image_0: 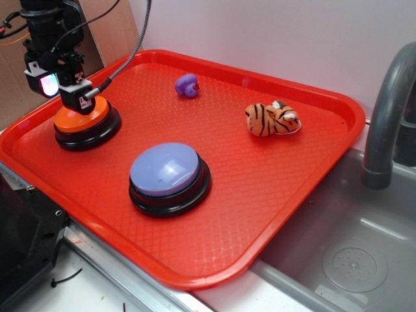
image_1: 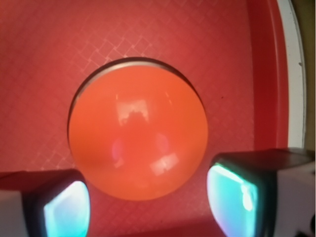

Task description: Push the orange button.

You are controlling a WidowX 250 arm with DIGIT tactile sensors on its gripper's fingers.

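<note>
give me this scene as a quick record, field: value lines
surface: red tray
target: orange button, near the tray's left edge
gripper: directly over the orange button, fingers spread wider than part of the dome in the wrist view
contact: looks to be just above the dome, not touching
other items: lavender-blue button, plush tiger, small purple toy
beside tray: sink, faucet

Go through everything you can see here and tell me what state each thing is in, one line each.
orange button: upright on the tray, gripper just above its dome; looks not to be touching.
gripper: above the orange button, holding nothing; fingers apart in the wrist view.
lavender button: upright, untouched, near the tray's front edge.
plush tiger: lying on its side.
purple toy: resting near the back rim.
red tray: flat, overhanging the sink.
</note>
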